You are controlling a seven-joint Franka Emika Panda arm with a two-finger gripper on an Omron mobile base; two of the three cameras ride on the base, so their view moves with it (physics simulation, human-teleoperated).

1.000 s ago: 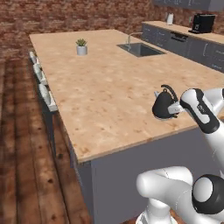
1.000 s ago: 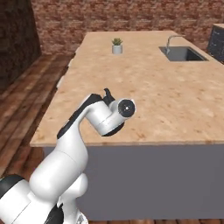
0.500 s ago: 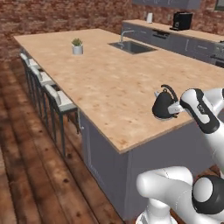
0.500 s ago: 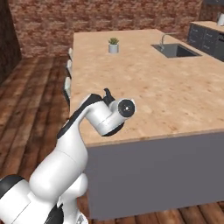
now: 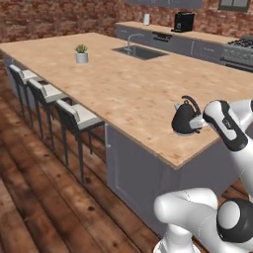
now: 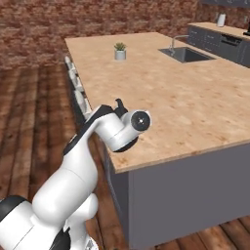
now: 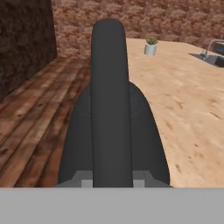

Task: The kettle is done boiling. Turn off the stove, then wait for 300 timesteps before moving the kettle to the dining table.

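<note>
The gripper (image 5: pixel 200 120) is closed tight on the arched handle of the kettle (image 5: pixel 185 118), holding the dark rounded body in the air above the near edge of the dining table (image 5: pixel 123 94), close to its corner; in the hand view the kettle (image 7: pixel 113 131) stands directly before the camera, its handle rising up the middle. Farther off on the wooden top sit a small potted plant (image 5: pixel 81 53) and a sink (image 5: pixel 135 52); grey-seated stools (image 5: pixel 74 116) line the table's left side; the stove (image 5: pixel 239 50) is well apart at the far right.
</note>
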